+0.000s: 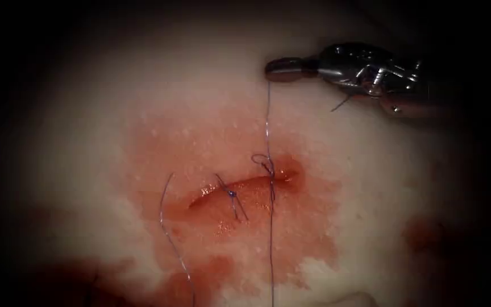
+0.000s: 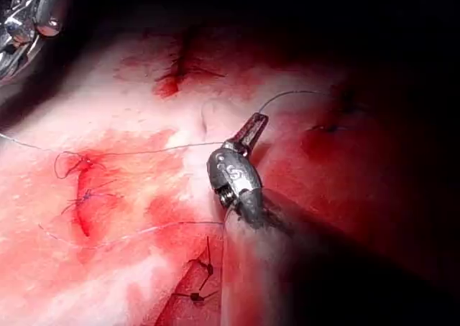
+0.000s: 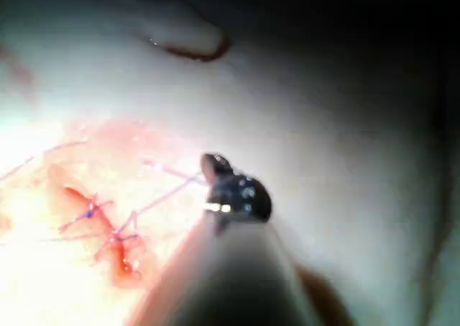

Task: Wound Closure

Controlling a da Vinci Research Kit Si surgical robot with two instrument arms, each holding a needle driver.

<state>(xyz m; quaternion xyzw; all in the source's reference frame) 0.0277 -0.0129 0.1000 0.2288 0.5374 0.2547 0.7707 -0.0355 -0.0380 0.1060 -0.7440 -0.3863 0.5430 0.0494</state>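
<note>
Red-stained tissue (image 1: 370, 187) under taut thread (image 1: 268, 119)

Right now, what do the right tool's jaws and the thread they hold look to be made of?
Right tool: polished metal by its look, silvery with bright glints; its jaws are shut on the thread. Thread: a thin, smooth blue-violet strand, probably synthetic, running straight down to a loose knot at the cut.

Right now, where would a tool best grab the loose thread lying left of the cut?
Probably the loose thread near its upper end, coming from the left: it lies there on open tissue, apart from the stitches. The right tool and left tool each hold the other thread.
</note>
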